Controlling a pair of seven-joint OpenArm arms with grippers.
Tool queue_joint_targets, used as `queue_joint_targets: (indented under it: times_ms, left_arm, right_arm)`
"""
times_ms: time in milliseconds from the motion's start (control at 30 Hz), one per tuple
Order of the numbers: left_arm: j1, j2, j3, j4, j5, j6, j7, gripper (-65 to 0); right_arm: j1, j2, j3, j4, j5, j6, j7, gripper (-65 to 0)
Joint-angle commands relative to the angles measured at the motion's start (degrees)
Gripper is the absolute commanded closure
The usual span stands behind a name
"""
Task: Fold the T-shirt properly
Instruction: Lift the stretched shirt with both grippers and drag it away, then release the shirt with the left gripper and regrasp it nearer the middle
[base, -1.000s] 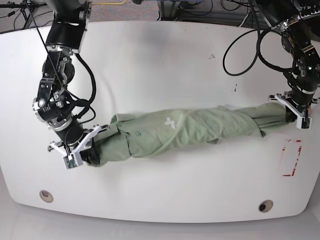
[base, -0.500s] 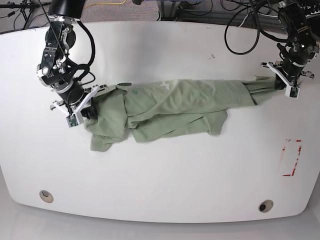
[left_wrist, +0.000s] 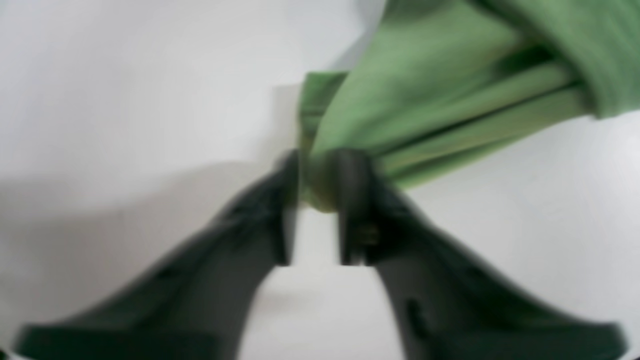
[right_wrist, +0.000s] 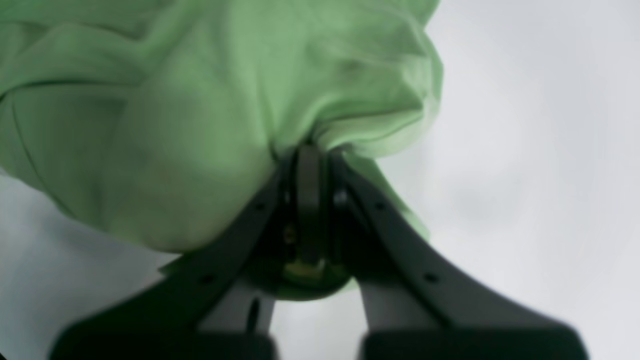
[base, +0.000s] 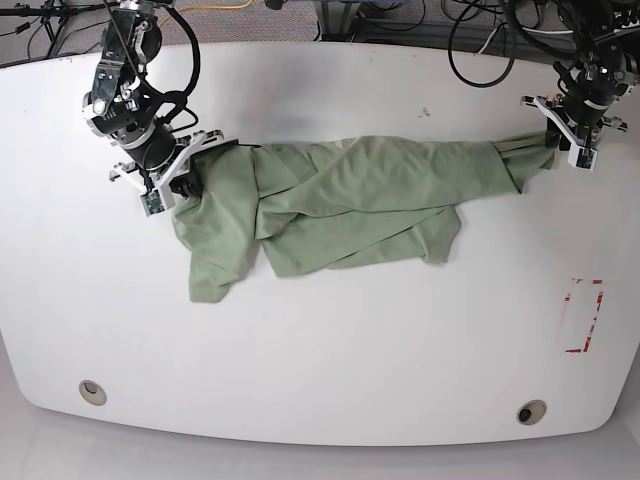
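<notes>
The T-shirt (base: 350, 205) is stretched over the white table (base: 330, 350) — still bunched and wrinkly, not folded yet. The right gripper (right_wrist: 310, 150) is pinched tight on one end. The left gripper (left_wrist: 317, 170) has cloth between its jaws, with a small gap — loosening or gripping, I cannot tell

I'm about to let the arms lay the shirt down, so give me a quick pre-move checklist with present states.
1. Right gripper clamped on the T-shirt: ok.
2. Left gripper firm on its bunched end: cannot tell; the jaws stand slightly apart around the fabric.
3. Shirt stretched between both grippers: ok.
4. Fabric flat and smooth: not ok; twisted, a flap hangs down.
5. Shirt fully on the white table: not ok; both ends are still up off it.
</notes>
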Motion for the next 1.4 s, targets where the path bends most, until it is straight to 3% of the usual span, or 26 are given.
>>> queue_joint_targets:
  times_ms: [0,133,233,400,667,933,1200,1367]
  left_arm:
    - [0.71,-1.07,-0.52,1.13,-0.15,0.36,-0.92,-22.9]
    - [1.76,-1.07,-1.93,1.48,-0.33,0.36,-0.92,-40.8]
    - [1.76,-0.89,-2.45,2.89,-0.33,0.36,-0.83,-47.2]
    - [1.58,-0.71,-2.10,6.67,-2.08,0.18,-0.83,-47.8]
    - [-3.87,-1.15,-0.17,8.25,-13.07,-2.81,0.66,-47.8]
    - [-16.88,-1.95,8.10,7.46,-13.25,-2.81,9.89,-47.8]
    - [-26.28,-1.42,18.73,0.78,-10.87,-1.49,10.51,-47.8]
    - [-29.10,-0.19,19.88,-2.92,-8.50,0.53,10.60,-47.8]
  right_arm:
    - [-0.88,0.48,0.37,1.35,0.39,0.18,1.46,0.0]
    - [-1.85,0.31,0.11,1.35,0.48,0.18,1.46,0.0]
    - [-2.02,-0.40,0.11,1.35,0.39,0.18,1.46,0.0]
    - [-2.02,-1.45,0.11,1.44,0.21,0.18,1.46,0.0]
    - [-1.32,-3.56,-0.06,1.44,0.12,0.09,1.46,0.0]
    - [0.00,-4.35,0.02,1.26,0.12,-0.34,1.46,0.0]
    - [1.58,-4.44,-0.06,1.26,0.12,-0.43,1.46,0.0]
    - [2.20,-4.44,-0.06,1.35,0.12,-0.43,1.46,0.0]
